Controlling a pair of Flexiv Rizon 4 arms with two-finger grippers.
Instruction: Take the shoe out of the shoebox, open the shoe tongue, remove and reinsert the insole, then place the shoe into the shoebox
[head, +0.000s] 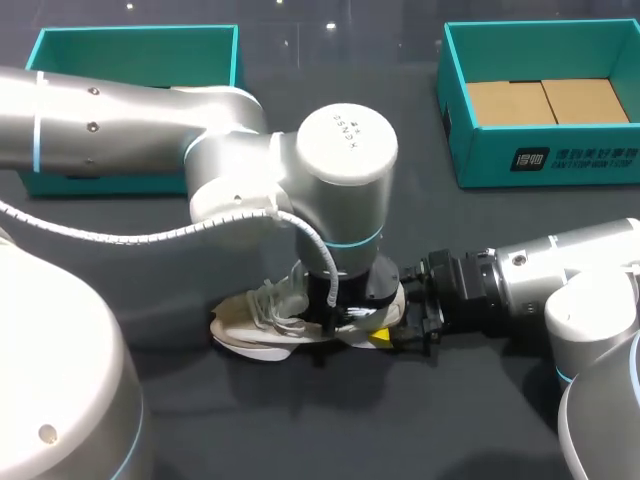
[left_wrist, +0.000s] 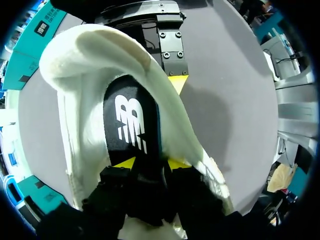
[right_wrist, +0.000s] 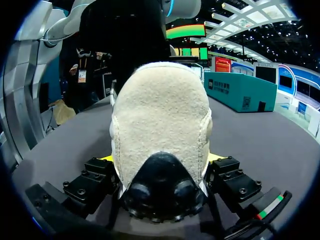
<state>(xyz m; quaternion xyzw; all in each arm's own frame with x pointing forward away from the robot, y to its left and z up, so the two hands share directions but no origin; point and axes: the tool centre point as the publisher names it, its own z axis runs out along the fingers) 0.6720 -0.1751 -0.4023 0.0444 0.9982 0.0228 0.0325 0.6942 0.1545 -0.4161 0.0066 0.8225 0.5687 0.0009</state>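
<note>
Head overhead, wrists close, sharing shoe (head: 265, 315)

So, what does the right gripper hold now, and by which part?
The right gripper holds the shoe by its heel, clamped from both sides.

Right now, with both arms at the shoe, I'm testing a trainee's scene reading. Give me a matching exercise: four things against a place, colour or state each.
Things:
1. right gripper
2. insole
3. right shoebox
4. left gripper

States:
A. black, inside the shoe
B. holds only brown cardboard
C. down inside the shoe's opening
D. fingers pressed on both sides of the heel

Pairs: 1-D; 2-A; 3-B; 4-C
</note>
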